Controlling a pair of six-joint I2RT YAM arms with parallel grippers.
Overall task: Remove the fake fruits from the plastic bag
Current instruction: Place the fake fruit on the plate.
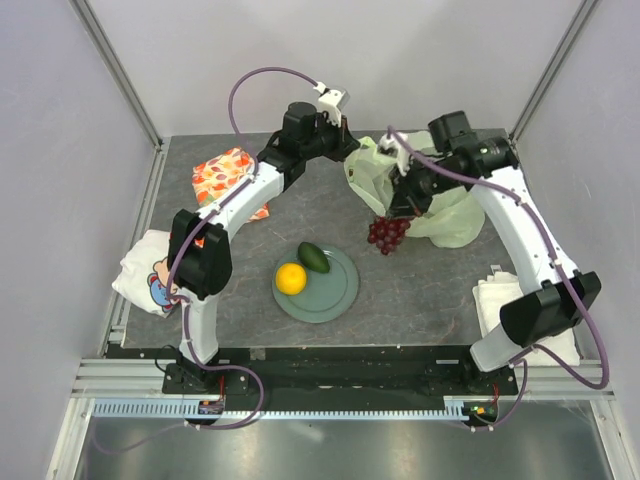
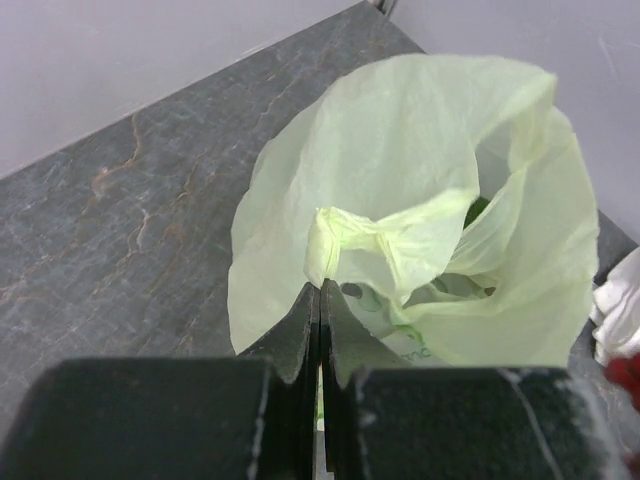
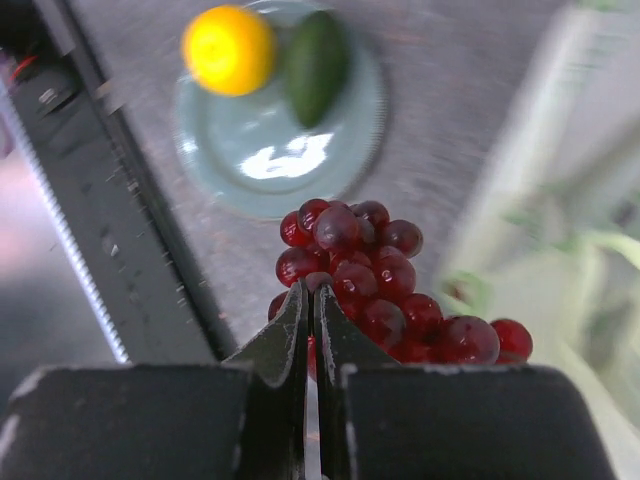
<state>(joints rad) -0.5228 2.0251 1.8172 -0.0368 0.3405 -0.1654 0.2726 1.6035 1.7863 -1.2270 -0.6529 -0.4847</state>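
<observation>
L arm: my left gripper [image 2: 320, 290] has its jaws pinched fully together on a twisted fold of the pale green, translucent, crinkly plastic bag [image 2: 400, 180]. That props the mouth up and open at the back of the grey stone-look table [image 1: 430, 290], so the other side gets access. R arm: right gripper [image 3: 310, 296] is clamped tight on the dark red plastic grape bunch [image 3: 370, 285], which hangs clear of the bag, btwn it and the grey-green round plate [image 1: 335, 295]. The round orange plastic fruit [image 1: 291, 278] and dark green oval one [image 1: 314, 257] lie side by side on the plate. I reckon the grapes go there next. Can't see what's left inside the bag.
</observation>
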